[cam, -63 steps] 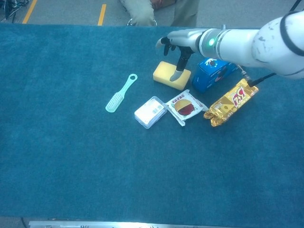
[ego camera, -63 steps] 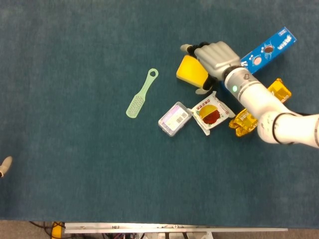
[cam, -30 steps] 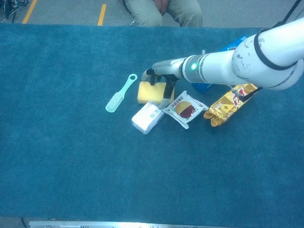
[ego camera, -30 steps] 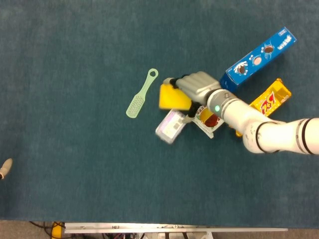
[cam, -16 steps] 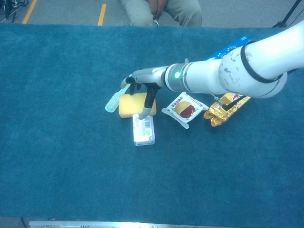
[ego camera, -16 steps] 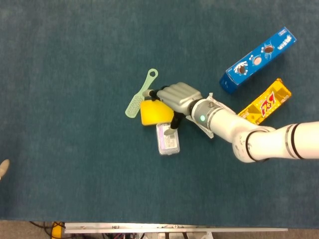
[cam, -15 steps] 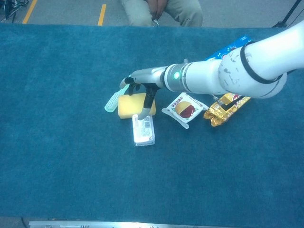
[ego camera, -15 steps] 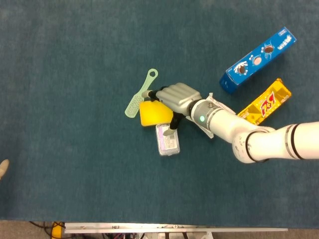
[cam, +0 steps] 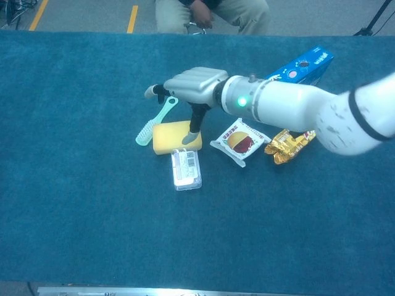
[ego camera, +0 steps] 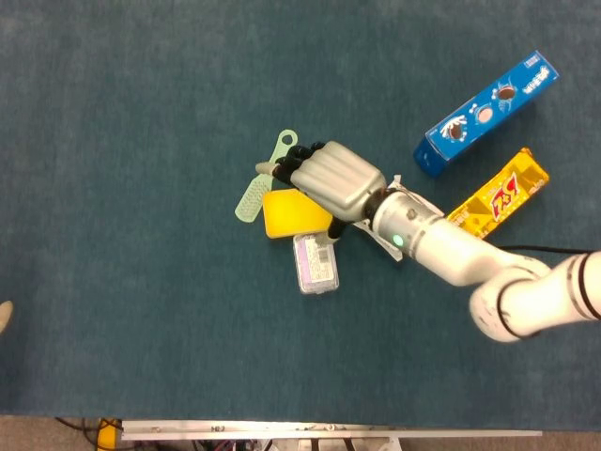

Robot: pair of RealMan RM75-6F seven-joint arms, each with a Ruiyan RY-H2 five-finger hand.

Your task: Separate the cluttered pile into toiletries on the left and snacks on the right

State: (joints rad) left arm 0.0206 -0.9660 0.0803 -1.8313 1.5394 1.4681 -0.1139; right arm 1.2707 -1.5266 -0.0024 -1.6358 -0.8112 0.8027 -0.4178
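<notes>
My right hand [ego camera: 331, 182] hovers over the yellow sponge [ego camera: 285, 214], fingers spread and holding nothing. From the chest view the hand [cam: 192, 82] is raised, and its thumb points down to the sponge's [cam: 171, 137] right end. A green brush [cam: 151, 126] lies against the sponge's left side, and the hand covers its middle in the head view. A clear labelled box [ego camera: 316, 263] sits just in front of the sponge. Right of it is a burger-print snack packet [cam: 239, 140], then a gold snack bar [ego camera: 500, 195] and a blue biscuit box [ego camera: 485, 113]. Only a tip of my left hand [ego camera: 5, 317] shows at the left edge.
Blue cloth [ego camera: 141, 310] covers the table. A seated person [cam: 210, 13] is beyond the far edge. The table's metal front edge [ego camera: 329, 432] runs along the bottom of the head view.
My right hand pushed the sponge left from beside the blue box to the brush, turning the clear box on the way. It has now lifted off the sponge.
</notes>
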